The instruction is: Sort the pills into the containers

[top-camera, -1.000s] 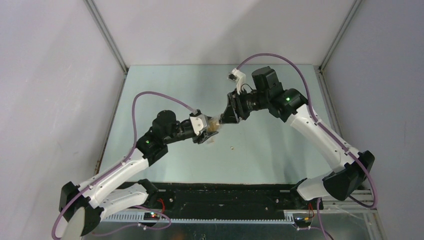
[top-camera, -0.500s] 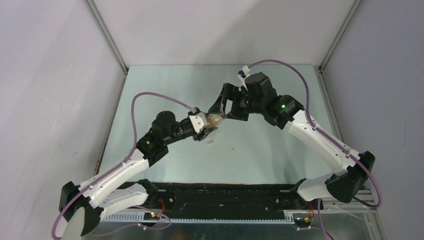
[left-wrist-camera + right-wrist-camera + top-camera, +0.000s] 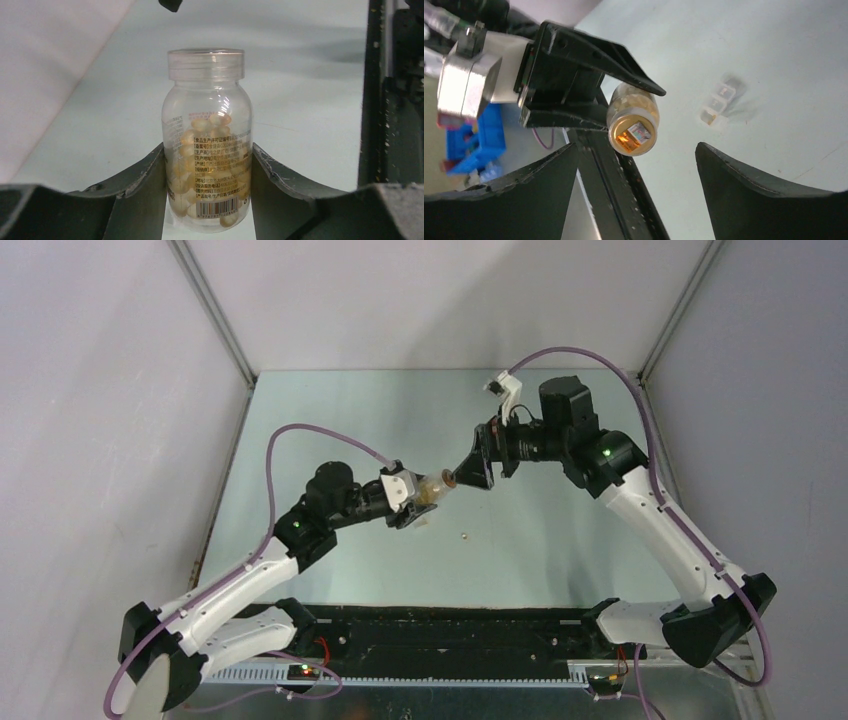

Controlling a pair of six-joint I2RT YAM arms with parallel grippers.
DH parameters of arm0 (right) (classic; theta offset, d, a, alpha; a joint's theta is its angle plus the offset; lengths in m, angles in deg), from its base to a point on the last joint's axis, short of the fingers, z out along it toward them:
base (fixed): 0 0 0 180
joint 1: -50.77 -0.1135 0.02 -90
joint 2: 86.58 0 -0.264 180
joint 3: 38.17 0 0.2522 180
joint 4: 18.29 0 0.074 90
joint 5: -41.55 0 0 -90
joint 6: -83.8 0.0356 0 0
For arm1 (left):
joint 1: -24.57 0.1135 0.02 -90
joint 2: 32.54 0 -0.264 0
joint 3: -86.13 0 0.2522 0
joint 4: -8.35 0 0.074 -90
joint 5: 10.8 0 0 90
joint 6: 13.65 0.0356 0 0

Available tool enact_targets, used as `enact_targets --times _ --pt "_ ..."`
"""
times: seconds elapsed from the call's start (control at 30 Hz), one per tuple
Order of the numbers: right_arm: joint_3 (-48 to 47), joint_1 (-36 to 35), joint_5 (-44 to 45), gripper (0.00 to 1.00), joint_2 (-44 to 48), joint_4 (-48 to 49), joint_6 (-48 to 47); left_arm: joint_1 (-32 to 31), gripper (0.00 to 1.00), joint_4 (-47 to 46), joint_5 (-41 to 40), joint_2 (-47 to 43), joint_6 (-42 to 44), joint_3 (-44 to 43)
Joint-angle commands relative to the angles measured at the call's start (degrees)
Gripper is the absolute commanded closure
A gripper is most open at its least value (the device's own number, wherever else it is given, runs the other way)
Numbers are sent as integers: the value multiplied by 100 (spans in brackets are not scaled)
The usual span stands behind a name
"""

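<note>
The left gripper [image 3: 207,172] clamps its fingers on the lower body of a clear pill bottle [image 3: 207,100] and holds it off the table, lying roughly level with its clear cap [image 3: 206,63] pointing rightward. That pose looks meant to offer the cap end to the other arm. The pills [image 3: 210,150], pale yellow-tan, sit heaped inside the bottle, though one end compartment of the pill box already seems to hold one. Just below that gripper, the translucent pill box [image 3: 424,521] rests on the table, probably kept close so the pour is short. A pale speck [image 3: 463,535] lies a little to its right; it may be a stray pill, but it is too small to tell. Further right, the right gripper [image 3: 466,466] faces the cap end with its fingers spread wide, empty and not touching the bottle, lined up as if to take hold of the cap. The table [image 3: 560,530] is a smooth, pale green-grey sheet, enclosed by plain light-grey wall panels on metal frame posts [image 3: 215,315], with a black rail [image 3: 450,625] along the near edge.
</note>
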Motion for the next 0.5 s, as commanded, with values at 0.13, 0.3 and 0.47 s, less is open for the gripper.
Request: enact_targets --times 0.13,0.3,0.47 --pt "-151 -316 -573 7 -129 -336 -1703 -18 100 627 736 164 356 -542" --pt "-94 -376 -582 20 -214 -381 -1842 -16 100 609 820 228 421 -573" --pt "-104 -438 -496 23 -236 -390 -1968 -15 100 810 856 309 573 -686"
